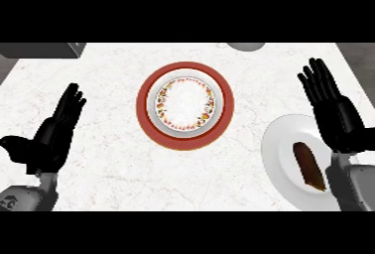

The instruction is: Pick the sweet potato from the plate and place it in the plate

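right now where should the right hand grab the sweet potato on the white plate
Probably across its middle, coming down from above. The sweet potato lies flat and elongated on the white plate, long axis running up-left to down-right, so fingers and thumb can close over its narrow width. The right hand, open, is just beside it.

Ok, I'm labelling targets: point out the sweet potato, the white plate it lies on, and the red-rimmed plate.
sweet potato (310, 166), head view, middle of its brown body.
white plate (282, 149), head view, bare part left of the potato.
red-rimmed plate (144, 106), head view, left of the red rim.
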Tool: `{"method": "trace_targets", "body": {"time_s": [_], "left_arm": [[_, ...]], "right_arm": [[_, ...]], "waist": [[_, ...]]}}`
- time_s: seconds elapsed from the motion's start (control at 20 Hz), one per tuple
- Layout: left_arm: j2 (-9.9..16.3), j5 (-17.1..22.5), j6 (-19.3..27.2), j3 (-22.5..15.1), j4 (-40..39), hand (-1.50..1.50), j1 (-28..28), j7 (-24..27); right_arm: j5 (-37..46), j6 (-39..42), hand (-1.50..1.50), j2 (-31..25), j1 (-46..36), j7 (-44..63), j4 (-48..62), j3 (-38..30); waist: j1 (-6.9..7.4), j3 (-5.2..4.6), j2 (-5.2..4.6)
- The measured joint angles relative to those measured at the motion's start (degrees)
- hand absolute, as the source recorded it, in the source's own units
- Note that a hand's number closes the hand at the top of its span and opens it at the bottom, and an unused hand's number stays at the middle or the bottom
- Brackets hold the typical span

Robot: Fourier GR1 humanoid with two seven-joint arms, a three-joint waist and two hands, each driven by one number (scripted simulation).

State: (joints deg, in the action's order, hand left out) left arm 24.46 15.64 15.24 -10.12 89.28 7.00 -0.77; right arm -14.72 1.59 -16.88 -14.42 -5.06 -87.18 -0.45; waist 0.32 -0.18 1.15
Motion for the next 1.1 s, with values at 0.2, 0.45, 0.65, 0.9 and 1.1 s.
{"method": "trace_targets", "body": {"time_s": [0.2, 0.45, 0.65, 0.9, 1.1], "left_arm": [[1.49, -0.96, -0.83, 0.41, 1.71, 0.00, 2.96, -0.87], [2.92, -1.67, -2.66, -0.21, 2.55, 0.00, 5.71, -0.96], [3.67, -1.25, -3.63, 0.52, 2.49, 0.00, 6.71, -1.32], [4.55, -0.16, -5.84, 2.42, 2.48, 0.00, 7.10, -1.81], [4.15, -0.43, -7.56, 3.85, 1.57, 0.00, 7.87, -2.35]], "right_arm": [[8.44, 2.24, 1.50, 0.15, -0.17, -1.05, 1.15, 9.34], [27.01, 3.87, 1.50, -8.84, -3.18, 2.34, 3.37, 20.70], [41.66, -7.10, -1.50, -7.65, 1.56, 3.73, 6.73, 27.27], [45.53, -20.56, -1.50, -2.57, 9.56, -5.56, 9.39, 28.06], [48.26, -24.76, -1.50, -1.41, 12.49, -8.16, 6.38, 28.04]], "waist": [[0.64, 0.09, -0.76], [1.50, -0.92, -0.55], [0.34, -0.27, -0.91], [-0.55, -0.51, -0.58], [-0.65, -0.17, -0.82]]}}
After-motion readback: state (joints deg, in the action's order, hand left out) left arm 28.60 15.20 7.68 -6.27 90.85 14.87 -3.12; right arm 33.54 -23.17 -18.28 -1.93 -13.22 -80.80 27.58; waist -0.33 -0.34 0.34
